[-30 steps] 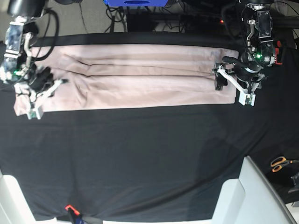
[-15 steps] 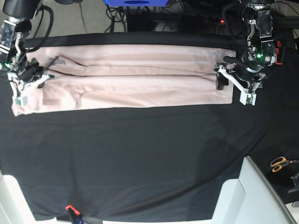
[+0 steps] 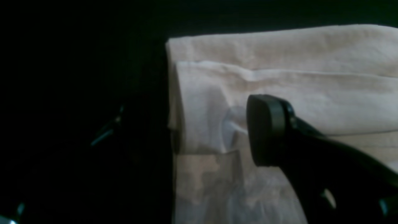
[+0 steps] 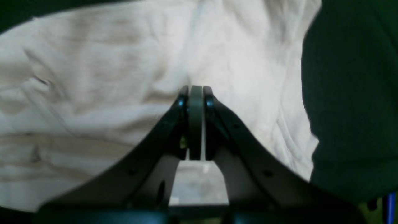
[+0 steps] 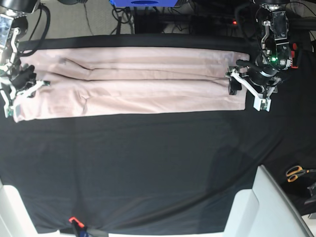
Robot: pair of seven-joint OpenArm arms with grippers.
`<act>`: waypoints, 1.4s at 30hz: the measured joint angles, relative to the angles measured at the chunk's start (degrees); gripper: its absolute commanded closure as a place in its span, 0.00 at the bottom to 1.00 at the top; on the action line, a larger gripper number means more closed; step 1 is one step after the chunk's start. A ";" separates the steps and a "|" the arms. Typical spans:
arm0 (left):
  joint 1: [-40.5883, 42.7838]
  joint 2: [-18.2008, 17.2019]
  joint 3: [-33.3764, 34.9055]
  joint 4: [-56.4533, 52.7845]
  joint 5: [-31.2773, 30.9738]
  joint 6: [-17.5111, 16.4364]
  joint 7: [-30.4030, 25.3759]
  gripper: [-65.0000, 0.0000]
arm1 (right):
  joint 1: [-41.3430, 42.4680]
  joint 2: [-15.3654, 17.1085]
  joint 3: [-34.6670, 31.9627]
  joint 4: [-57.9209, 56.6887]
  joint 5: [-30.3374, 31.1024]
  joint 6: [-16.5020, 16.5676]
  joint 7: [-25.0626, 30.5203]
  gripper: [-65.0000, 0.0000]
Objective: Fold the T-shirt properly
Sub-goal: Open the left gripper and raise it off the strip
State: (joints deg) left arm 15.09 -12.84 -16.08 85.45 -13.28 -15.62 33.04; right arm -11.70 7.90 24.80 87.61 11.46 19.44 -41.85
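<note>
t-shirt (image 5: 148, 89) folded in long strip on black cloth (image 5: 148, 163). right gripper (image 4: 196, 123) closed over its left end, nothing visibly held. left gripper (image 3: 199, 130) wide open at right end, holding nothing.

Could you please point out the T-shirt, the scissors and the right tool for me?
T-shirt (image 5: 163, 104): base view, on its lower band of fabric.
Scissors (image 5: 294, 170): base view, on the orange handles.
Right tool (image 4: 196, 90): right wrist view, midway between its fingertips.
</note>
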 measured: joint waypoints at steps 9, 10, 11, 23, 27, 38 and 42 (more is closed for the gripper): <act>0.00 -0.02 0.00 0.11 -0.02 -0.20 -0.02 0.28 | -1.22 -0.07 0.66 -4.50 0.13 -0.17 0.20 0.99; 0.00 0.00 0.00 0.11 -0.02 -0.20 0.00 0.28 | -1.36 -0.26 1.88 -4.63 0.13 -0.15 0.00 0.99; 0.00 0.00 0.00 0.11 0.00 -0.20 0.00 0.28 | -1.33 -0.31 3.08 -4.63 0.02 -0.22 0.13 0.99; 1.05 0.04 -0.22 7.43 -0.24 -0.04 0.55 0.27 | -1.38 -5.68 16.76 2.49 -0.02 -0.42 0.26 0.99; 2.97 0.20 -8.41 13.44 -7.87 -2.23 -0.17 0.21 | -1.86 -7.56 21.33 7.23 -0.81 -0.37 0.04 0.99; 3.82 -5.68 -13.42 -4.50 -29.14 -23.71 0.55 0.00 | -1.79 -7.80 20.94 7.34 -0.15 7.65 -0.15 0.99; 0.50 -5.60 -13.49 -13.92 -28.98 -23.76 0.48 0.00 | -1.86 -7.78 20.96 7.34 -0.37 7.65 -0.20 0.99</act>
State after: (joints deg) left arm 15.59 -18.44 -29.56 71.53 -42.26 -39.38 33.52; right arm -13.56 0.12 45.76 94.96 11.09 27.09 -42.04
